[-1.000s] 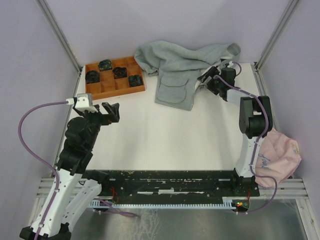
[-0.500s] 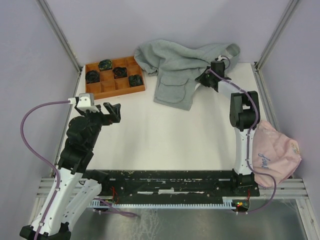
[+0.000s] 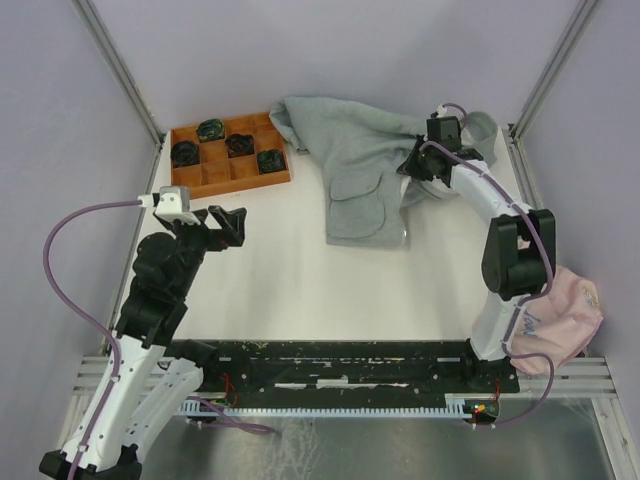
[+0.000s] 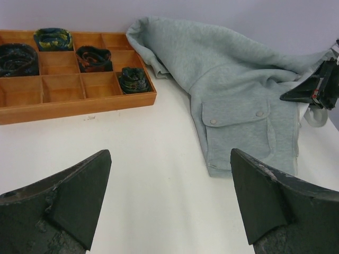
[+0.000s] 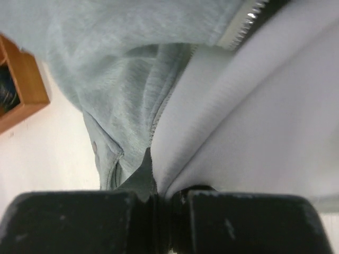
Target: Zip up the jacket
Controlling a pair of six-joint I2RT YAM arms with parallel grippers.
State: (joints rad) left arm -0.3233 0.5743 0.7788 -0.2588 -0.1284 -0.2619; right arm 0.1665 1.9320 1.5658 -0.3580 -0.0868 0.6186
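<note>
The light grey jacket (image 3: 360, 160) lies crumpled at the back of the table, its pocket panel toward me; it also shows in the left wrist view (image 4: 238, 90). My right gripper (image 3: 412, 166) is shut on the jacket's front edge. In the right wrist view the gripper (image 5: 159, 185) pinches the white lining (image 5: 254, 116) beside the zipper teeth (image 5: 241, 26). My left gripper (image 3: 228, 225) hangs open over bare table at the left, well away from the jacket, with nothing between its fingers (image 4: 74, 196).
A wooden compartment tray (image 3: 235, 185) holding dark rolled cloths (image 3: 212, 128) sits at the back left, close to the jacket. A pale pink cloth (image 3: 560, 310) hangs off the table's right edge by the right arm's base.
The right gripper has shut on the jacket's front edge and pulled it; the pocket panel has slid right and toward the near side. The left arm has stayed put.
</note>
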